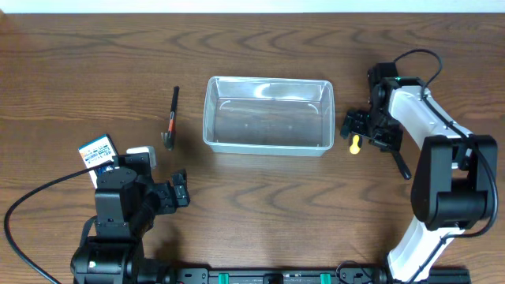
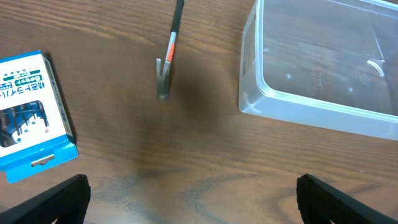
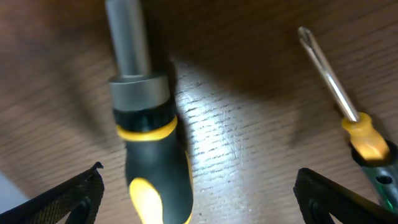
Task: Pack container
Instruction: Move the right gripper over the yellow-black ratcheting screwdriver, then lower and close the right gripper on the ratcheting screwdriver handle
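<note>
1. Container (image 1: 267, 147): a clear plastic rectangular tub with rounded corners and a rim. It stands upright at the upper centre of the overhead view, and the wood grain shows through its bottom. In the left wrist view its corner fills the upper right (image 2: 311, 112).
2. Small hand tool (image 1: 172, 120): black handle, red band and forked metal head. It lies flat on the wood left of the container, near it but apart. The left wrist view shows it at upper centre (image 2: 169, 53).
3. Card packet (image 1: 99, 152): blue and white, lying flat at the lower left of the overhead view, just beside the left arm. It sits at the left edge of the left wrist view (image 2: 28, 115).
4. Left gripper (image 1: 181, 189): jaws spread wide with nothing between them, over bare wood at the lower left (image 2: 193, 205).
5. Right gripper (image 1: 367, 130): at the right of the container, jaws spread wide and gripping nothing (image 3: 199, 202).
6. Large screwdriver (image 3: 152, 168): black-and-yellow handle, grey collar and shaft. It lies between the right jaws, blurred and untouched.
7. Slim screwdriver (image 3: 336, 93): metal shaft and yellow collar, at the right of the right wrist view, apart from the large one.
8. Table (image 1: 260, 213): dark brown wood grain.
</note>
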Robot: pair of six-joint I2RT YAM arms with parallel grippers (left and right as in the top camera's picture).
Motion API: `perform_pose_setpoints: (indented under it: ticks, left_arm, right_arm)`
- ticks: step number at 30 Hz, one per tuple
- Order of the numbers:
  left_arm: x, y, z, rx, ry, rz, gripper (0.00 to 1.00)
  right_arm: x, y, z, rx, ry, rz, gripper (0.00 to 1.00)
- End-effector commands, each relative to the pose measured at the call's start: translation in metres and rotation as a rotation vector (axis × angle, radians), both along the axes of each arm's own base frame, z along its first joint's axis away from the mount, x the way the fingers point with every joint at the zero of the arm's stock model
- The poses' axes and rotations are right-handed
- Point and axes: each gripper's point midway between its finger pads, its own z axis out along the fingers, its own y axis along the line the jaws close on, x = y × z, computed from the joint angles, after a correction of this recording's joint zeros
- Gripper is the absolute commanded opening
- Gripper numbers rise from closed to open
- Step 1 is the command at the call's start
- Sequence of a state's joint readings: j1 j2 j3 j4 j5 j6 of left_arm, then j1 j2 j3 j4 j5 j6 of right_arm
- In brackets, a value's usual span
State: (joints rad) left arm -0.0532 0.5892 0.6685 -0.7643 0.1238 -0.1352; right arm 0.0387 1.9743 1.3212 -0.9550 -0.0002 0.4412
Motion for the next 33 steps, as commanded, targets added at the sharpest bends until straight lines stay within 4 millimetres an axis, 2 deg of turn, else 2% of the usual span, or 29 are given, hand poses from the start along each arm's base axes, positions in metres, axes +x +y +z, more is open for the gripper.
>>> perform_pose_setpoints:
  ticks: [1,13,33]
  left_arm:
    - [0.001,0.003,0.007,0.001,-0.012,0.019,0.98]
    - [0.001,0.003,0.007,0.001,-0.012,0.019,0.98]
    - [0.001,0.003,0.007,0.001,-0.011,0.019,0.98]
  right_arm:
    - [0.002,0.002,-0.003,-0.016,0.004,0.018,0.99]
    - [-0.002,0.012,-0.003,-0.015,0.019,0.081,0.99]
    - [-0.010,0.011,-0.015,-0.015,0.057,0.080,0.99]
